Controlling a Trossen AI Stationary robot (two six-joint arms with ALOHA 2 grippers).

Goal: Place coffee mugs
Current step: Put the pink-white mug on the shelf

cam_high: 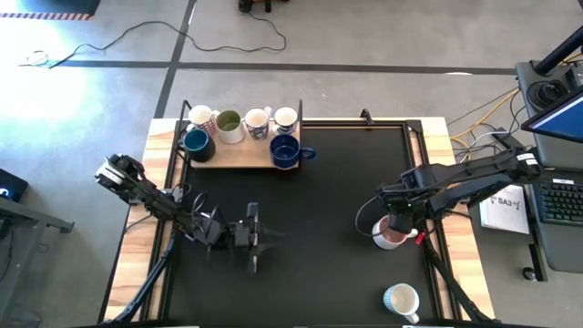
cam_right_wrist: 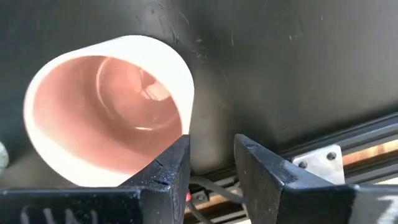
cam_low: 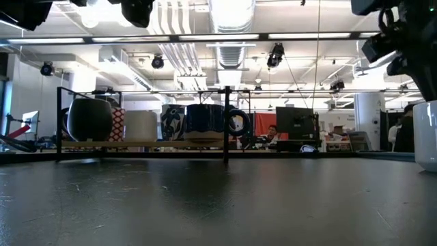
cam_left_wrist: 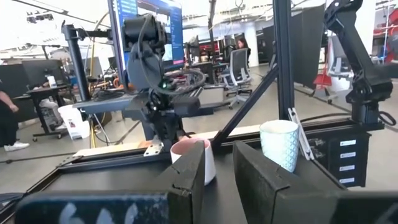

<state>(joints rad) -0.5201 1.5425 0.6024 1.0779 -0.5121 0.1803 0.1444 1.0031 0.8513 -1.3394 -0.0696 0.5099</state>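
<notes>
A mug, pink inside [cam_right_wrist: 106,112], stands upright on the black mat near the table's right edge [cam_high: 392,237] and also shows in the left wrist view [cam_left_wrist: 194,160]. My right gripper [cam_right_wrist: 211,146] hangs just above it [cam_high: 393,221], pointing down and narrowly open, with mat, edge rail and cable showing in its gap. A white mug [cam_high: 401,299] stands near the table's near right corner [cam_left_wrist: 278,143]. Several mugs, two of them dark blue [cam_high: 285,152], stand on a wooden rack [cam_high: 239,162] at the far left. My left gripper [cam_high: 253,239] waits left of centre, narrowly open [cam_left_wrist: 219,155]. My right gripper comes at the pink mug from above. One finger [cam_right_wrist: 165,168] stands right at the mug's rim [cam_right_wrist: 185,118], on its outer side. The finger hides the spot, so I cannot tell whether it touches the rim.
The rack has a thin black frame [cam_low: 227,123] standing up around it. A metal rail [cam_right_wrist: 323,158] runs along the table's right edge, close to the pink mug. Open mat [cam_high: 337,182] lies between the rack and the right arm. Desks and a laptop stand beyond the right edge.
</notes>
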